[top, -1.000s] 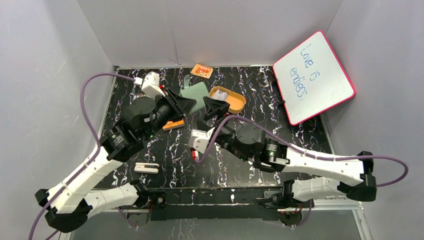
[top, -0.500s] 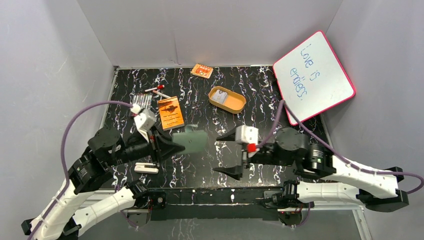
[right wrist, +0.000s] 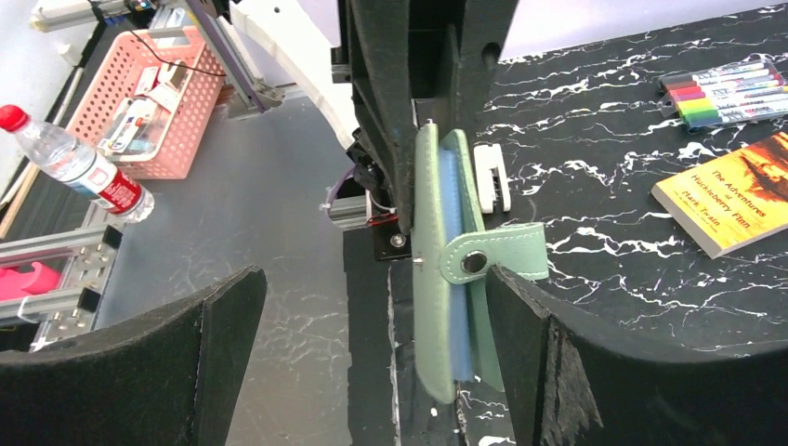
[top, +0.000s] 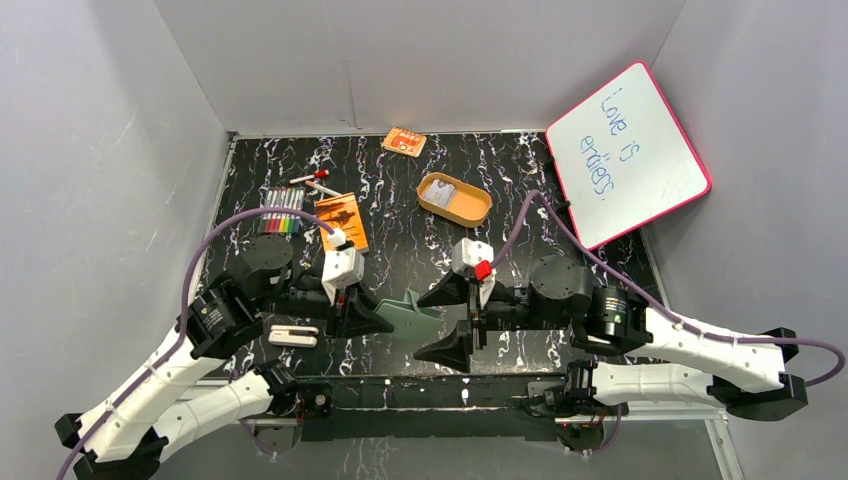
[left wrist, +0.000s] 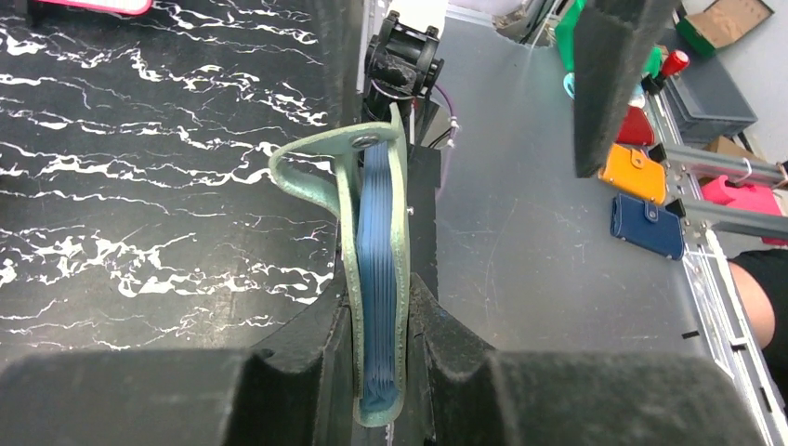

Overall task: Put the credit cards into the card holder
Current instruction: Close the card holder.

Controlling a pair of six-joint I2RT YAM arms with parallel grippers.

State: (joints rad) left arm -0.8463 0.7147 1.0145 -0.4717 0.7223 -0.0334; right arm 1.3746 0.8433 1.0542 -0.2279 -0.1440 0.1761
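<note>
Blk marbled tabletop [top: 400,200] under card holder [top: 412,318], grey walls [top: 400,60] around.

Matt leathery card holder [right wrist: 429,279] — smooth marble-look table [top: 520,160]

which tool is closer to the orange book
Left. The left tool, shut on the card holder, sits just below the orange book in the top view; the open right tool is farther right.

top external view: fixed, high behind the arm bases, looking down on the whole table [top: 400,200]. left wrist view: close range, facing rightward along the table's near edge. right wrist view: close range, facing leftward. all three share the card holder [top: 413,318], the wrist views from opposite ends.
</note>
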